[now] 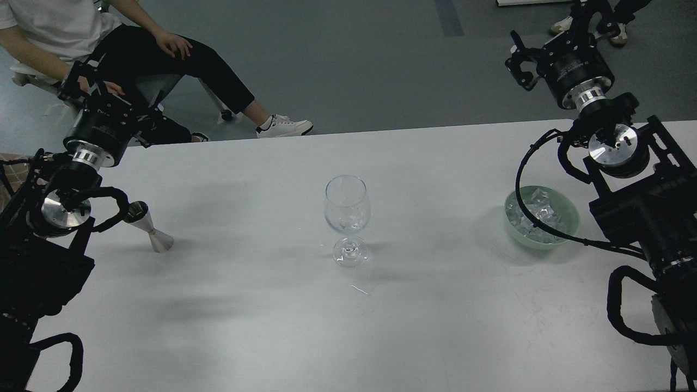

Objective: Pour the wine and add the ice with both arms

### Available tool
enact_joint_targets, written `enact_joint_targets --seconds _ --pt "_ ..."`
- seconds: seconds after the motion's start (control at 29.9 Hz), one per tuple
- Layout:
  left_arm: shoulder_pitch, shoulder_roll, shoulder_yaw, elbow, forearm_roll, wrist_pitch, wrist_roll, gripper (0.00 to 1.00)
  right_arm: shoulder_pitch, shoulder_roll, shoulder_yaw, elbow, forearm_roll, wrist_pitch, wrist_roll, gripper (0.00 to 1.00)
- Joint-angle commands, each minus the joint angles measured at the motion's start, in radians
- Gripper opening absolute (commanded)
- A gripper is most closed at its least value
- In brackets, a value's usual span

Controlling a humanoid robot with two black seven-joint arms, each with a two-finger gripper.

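Nearest, bare white table (272,337) w/ a small wet streak (359,290) just in front of the wine glass (347,218). Glass stands upright mid-table, bowl looks empty bar what may be a bit of ice at the bottom (hard to tell thru clear glass). To its left, well apart, a steel jigger (148,227) stands tilted-looking near the left arm's elbow cable. To the right, green bowl (542,216) holds the ice (536,215); a black cable loop from the right arm crosses over the bowl's near side.

Risks, as I judge them: that cable could drag or tip the bowl when the right arm swings in; glass is tall on a narrow foot, so any sideways nudge topples it; the jigger sits close to the left arm's links, an elbow sweep could knock it. Wet patch may let the glass foot slide.

Pose: both arms raised and folded back, wrists beyond the table's far edge. Left gripper (81,81) hangs up by the seated person (109,38), dark against their trousers — can't tell its opening. Right gripper (521,60) at far right, fingers look spread, holding nothing.
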Motion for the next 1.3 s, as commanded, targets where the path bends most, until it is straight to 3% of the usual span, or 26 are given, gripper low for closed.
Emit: enact_joint_targets --seconds 0.0,0.43,0.5,0.64,1.27 --pt "-0.014 -0.001 0.003 0.002 -0.001 0.004 0.001 0.99 0.000 0.000 0.000 0.000 0.000 0.000 0.001 1.00" --pt "-0.039 0.011 0.058 0.002 0.111 0.002 -0.023 0.97 0.000 -0.002 0.000 -0.002 0.000 -0.002 0.001 1.00" --pt "-0.044 0.011 0.057 0.002 0.113 0.002 -0.062 0.97 0.000 -0.002 0.000 -0.002 0.000 -0.003 0.001 1.00" --pt "-0.044 0.004 0.052 0.002 0.096 -0.001 -0.095 0.98 0.000 -0.002 0.000 -0.002 0.000 -0.003 0.001 1.00" --pt "-0.033 0.007 0.057 0.000 0.096 -0.010 -0.086 0.98 -0.003 -0.002 -0.002 0.000 0.000 -0.002 0.001 1.00"
